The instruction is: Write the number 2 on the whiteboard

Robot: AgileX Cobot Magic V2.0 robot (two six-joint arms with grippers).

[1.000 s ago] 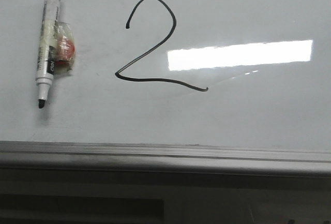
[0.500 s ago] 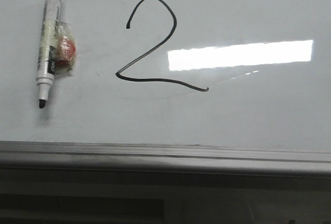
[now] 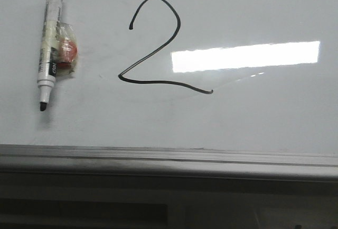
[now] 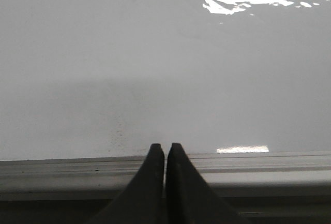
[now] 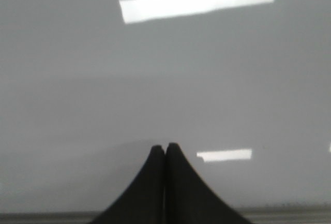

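Note:
A black hand-drawn number 2 (image 3: 156, 44) stands on the glossy pale whiteboard (image 3: 253, 112) in the front view, left of a bright glare. A white marker (image 3: 49, 44) with its black tip uncapped lies on the board at the far left, a small clear packet with something red (image 3: 66, 52) against it. No gripper shows in the front view. My left gripper (image 4: 165, 147) is shut and empty, its tips over the board's grey ledge (image 4: 62, 169). My right gripper (image 5: 165, 147) is shut and empty over bare board (image 5: 77, 79). The 2 is in neither wrist view.
The grey ledge (image 3: 169, 157) runs along the board's near edge, with a dark drop below it. A rectangular glare (image 3: 245, 56) lies right of the 2, and glare patches show in both wrist views.

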